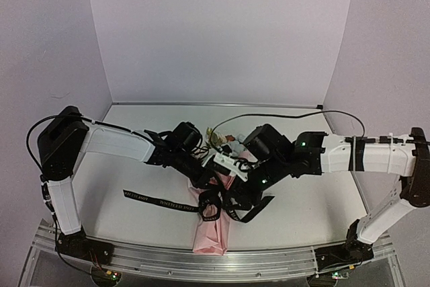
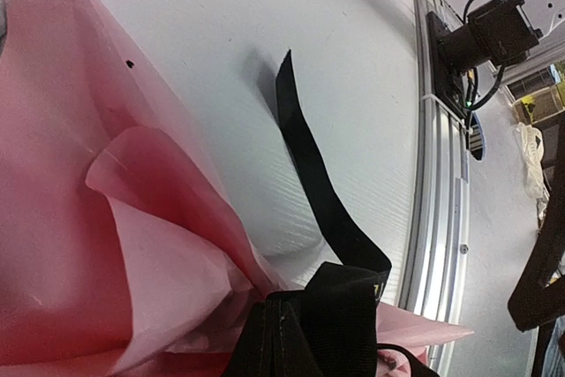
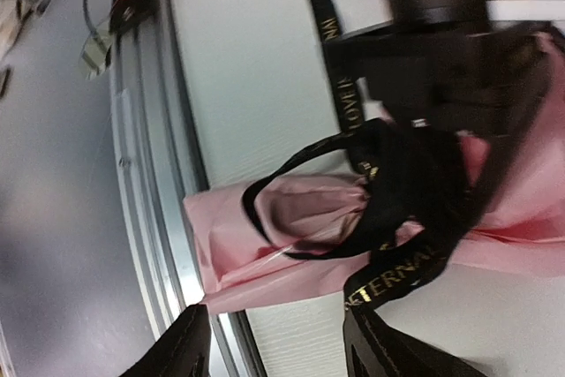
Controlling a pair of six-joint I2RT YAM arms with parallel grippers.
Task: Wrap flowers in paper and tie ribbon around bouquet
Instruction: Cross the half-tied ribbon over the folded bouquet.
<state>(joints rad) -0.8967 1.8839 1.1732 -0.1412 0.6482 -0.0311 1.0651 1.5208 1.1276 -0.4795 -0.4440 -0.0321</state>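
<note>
You have one bouquet (image 1: 210, 232) on the tabletop (image 1: 127, 166), in the middle, between the two arms. It lies with its narrow end toward the near edge, close to the metal rail (image 1: 168, 261). Its wide end points to the far side. There the flowers (image 1: 224, 142) show only as a few small pale and green bits, mostly hidden behind the arms. The paper (image 2: 79, 245) is one pink sheet, folded around them with a loose flap.

There is one ribbon (image 1: 153, 199), black with gold letters. It is bunched in loops across the middle of the bouquet. You can count two loose tails. One lies flat on the tabletop to the left, and one is on the right side of the bouquet.

Your left claw (image 2: 309, 320) is closed. In the left wrist view a strip of the ribbon runs straight into its fingertips, so it seems to pinch the ribbon just beside the paper.

Your right claw (image 3: 275, 328) is open, with nothing between its two fingers (image 3: 181, 350). It hangs over the middle of the bouquet, and the lettered tail passes just beside one finger.
</note>
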